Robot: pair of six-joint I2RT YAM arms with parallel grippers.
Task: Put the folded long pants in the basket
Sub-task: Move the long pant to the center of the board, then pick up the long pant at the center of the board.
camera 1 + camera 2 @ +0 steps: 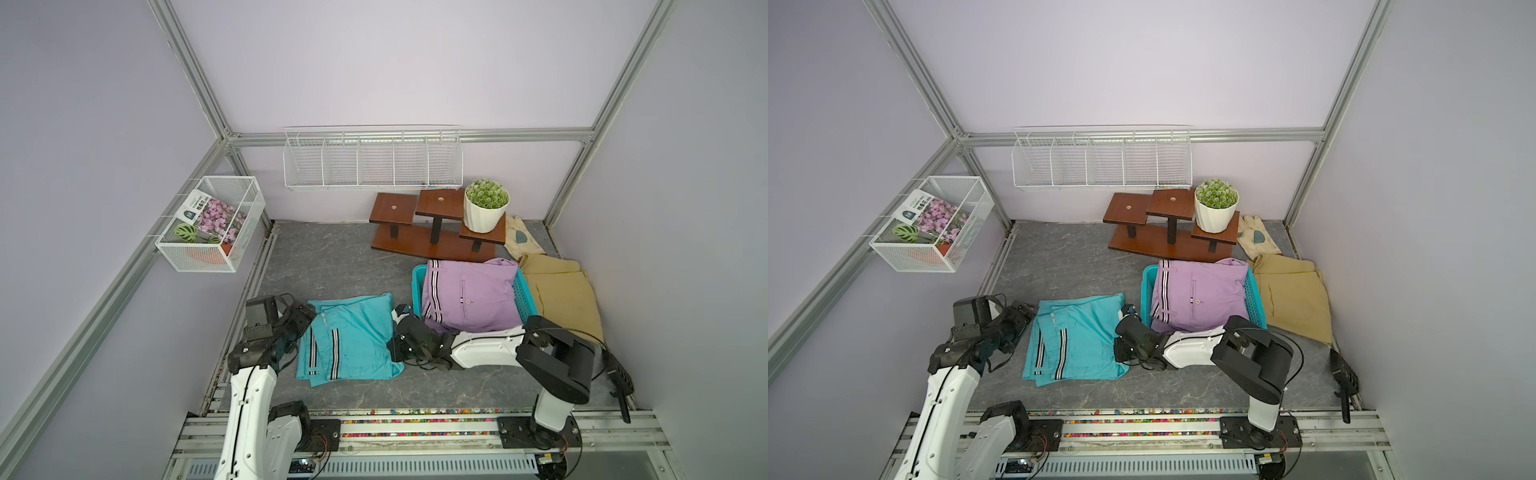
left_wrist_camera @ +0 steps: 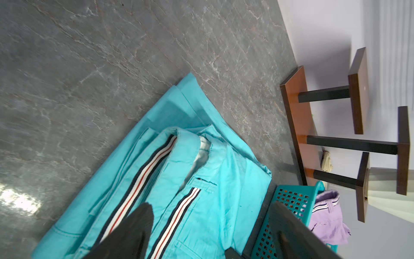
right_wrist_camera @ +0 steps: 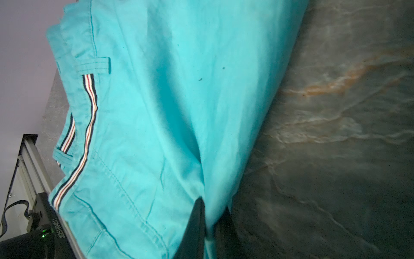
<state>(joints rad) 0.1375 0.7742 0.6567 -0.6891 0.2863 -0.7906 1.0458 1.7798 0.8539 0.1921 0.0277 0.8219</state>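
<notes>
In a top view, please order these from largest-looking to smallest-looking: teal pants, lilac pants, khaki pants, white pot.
1. teal pants
2. lilac pants and khaki pants: they look about alike and both are partly hidden, so I do not rank them
3. white pot

Print on flower packet (image 1: 195,208) too small, serial label (image 3: 58,226) blurred

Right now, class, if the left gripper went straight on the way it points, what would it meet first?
Most likely the teal pants: the left gripper stands open at their edge, with cloth lying just ahead between its fingers. Depth is hard to judge.
</notes>
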